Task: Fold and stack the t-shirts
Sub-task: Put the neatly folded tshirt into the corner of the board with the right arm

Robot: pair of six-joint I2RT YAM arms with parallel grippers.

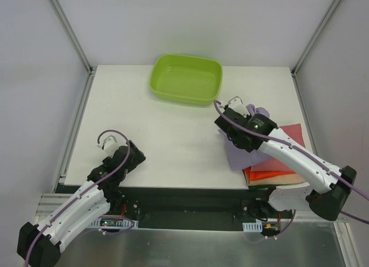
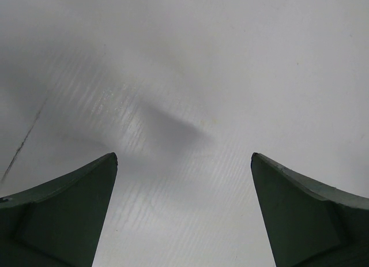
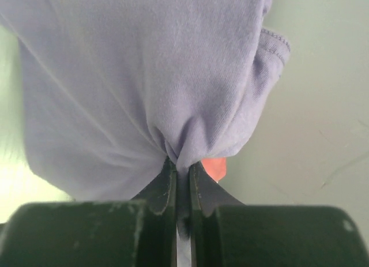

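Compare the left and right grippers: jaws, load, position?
Left two-finger gripper: jaws wide apart. Right two-finger gripper: jaws pinched shut.
Left holds nothing, with only the white table beneath it. Right clamps a bunched fold of the soft lilac cotton t-shirt.
Left sits near its own base at the table's near-left. Right reaches over the pile of folded orange and rose-red t-shirts on the right side.
Both have dark jaws.

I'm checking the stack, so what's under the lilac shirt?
An orange shirt and a rose-red shirt stick out from beneath the lilac shirt. A beige cloth also shows at the bottom of the stack, under the orange shirt.
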